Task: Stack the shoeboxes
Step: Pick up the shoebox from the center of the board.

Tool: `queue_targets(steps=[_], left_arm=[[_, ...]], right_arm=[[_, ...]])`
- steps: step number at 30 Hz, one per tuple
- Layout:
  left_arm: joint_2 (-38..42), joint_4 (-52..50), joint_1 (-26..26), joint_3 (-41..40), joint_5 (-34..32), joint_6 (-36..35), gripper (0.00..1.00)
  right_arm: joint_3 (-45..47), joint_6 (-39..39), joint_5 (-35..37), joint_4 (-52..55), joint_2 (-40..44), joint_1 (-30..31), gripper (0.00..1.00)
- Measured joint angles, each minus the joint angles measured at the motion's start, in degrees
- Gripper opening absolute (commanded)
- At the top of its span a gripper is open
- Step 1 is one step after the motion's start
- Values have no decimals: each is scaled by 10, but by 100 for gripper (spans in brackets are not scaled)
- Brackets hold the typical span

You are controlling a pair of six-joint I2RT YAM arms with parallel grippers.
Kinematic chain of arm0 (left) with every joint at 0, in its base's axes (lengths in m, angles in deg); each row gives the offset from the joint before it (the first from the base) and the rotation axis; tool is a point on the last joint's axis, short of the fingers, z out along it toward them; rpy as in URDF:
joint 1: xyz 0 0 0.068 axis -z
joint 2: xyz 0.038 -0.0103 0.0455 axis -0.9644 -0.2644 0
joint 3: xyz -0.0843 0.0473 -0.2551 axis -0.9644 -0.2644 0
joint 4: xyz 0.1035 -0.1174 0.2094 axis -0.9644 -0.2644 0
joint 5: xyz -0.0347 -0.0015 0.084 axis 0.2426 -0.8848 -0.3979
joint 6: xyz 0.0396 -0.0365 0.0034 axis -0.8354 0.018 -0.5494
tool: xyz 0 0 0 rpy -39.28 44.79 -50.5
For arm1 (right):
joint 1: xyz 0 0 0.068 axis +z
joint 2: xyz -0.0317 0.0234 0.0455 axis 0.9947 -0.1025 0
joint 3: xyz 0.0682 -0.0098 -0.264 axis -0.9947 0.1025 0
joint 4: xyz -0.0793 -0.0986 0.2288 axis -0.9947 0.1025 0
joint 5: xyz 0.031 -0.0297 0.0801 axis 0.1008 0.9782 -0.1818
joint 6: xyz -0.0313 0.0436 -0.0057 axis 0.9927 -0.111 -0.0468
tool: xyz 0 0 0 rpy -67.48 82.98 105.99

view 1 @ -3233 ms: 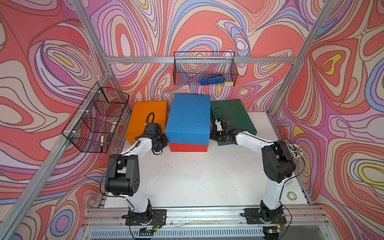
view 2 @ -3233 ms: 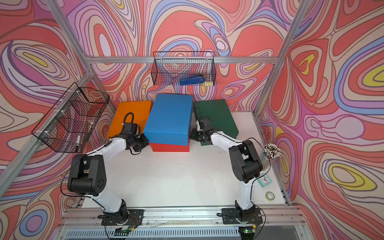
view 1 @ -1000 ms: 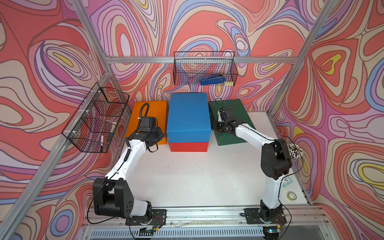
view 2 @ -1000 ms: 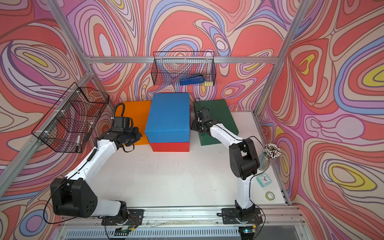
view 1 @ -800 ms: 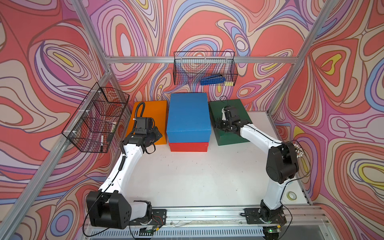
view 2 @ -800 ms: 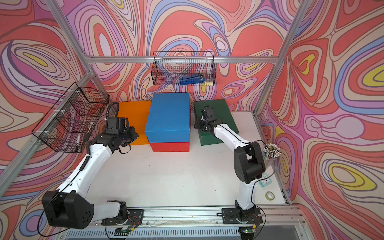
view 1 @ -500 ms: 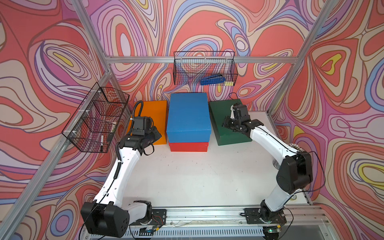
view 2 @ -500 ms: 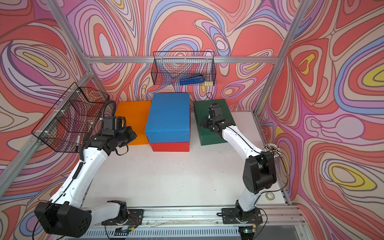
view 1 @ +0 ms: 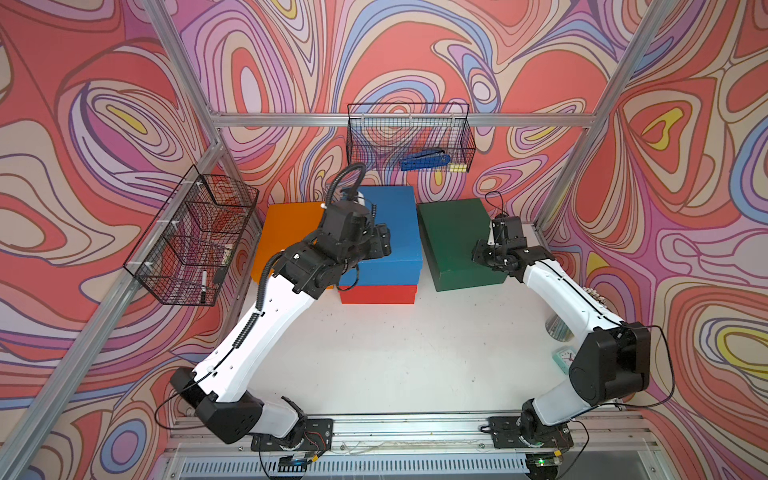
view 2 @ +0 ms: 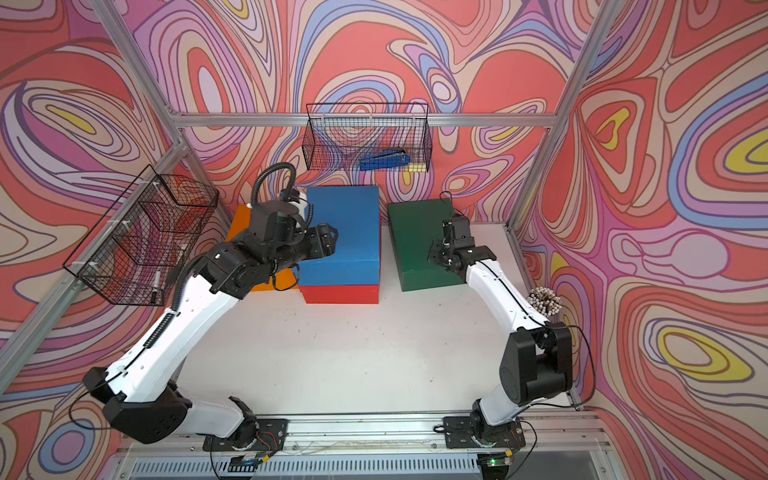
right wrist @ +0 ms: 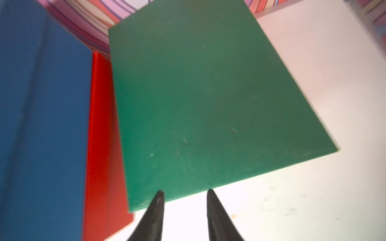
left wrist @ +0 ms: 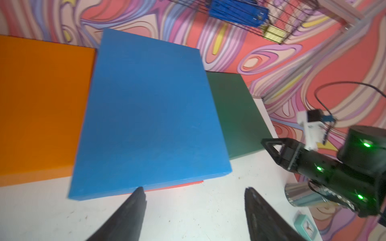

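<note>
top views / stack: blue shoebox (view 1: 390, 232) lies flat on red shoebox (view 1: 378, 294), edges closely matched. Two of four stacked, so judged roughly halfway.
top views / singles: orange shoebox (view 1: 286, 232) is just beside the blue shoebox on the left arm's side, green shoebox (view 1: 453, 241) just beside it on the right arm's side. Both rest on the table (view 1: 395, 353), within each arm's reach.
top views / left gripper (view 1: 384, 245): raised over the blue shoebox's lid, near its left edge; no contact seen.
top views / right gripper (view 2: 434, 255): over the green shoebox, on the side away from the blue shoebox.
left wrist / claw: fingers (left wrist: 137, 200) spread wide, nothing between. A thin red strip shows under the blue shoebox's near edge.
right wrist / claw: fingers (right wrist: 213, 200) parted more narrowly, empty, tips above the green shoebox's near edge.
judgement: each box is wider than either claw's spread, so a lift probably needs both arms pressing opposite sides. Which box goes next: cannot tell.
</note>
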Motion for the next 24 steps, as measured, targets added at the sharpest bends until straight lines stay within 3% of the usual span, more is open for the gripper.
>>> queue_targets(steps=[4, 9, 18, 24], left_arm=[[-66, -7, 75, 59, -19, -29, 86], [-151, -27, 130, 140, -39, -64, 89], [-252, -38, 165, 190, -43, -75, 94], [-315, -37, 170, 210, -41, -72, 99]], right_arm=[[6, 13, -3, 3, 9, -24, 58], [9, 23, -11, 1, 17, -64, 61], [11, 14, -54, -24, 7, -129, 59], [-23, 16, -66, -38, -52, -135, 58]])
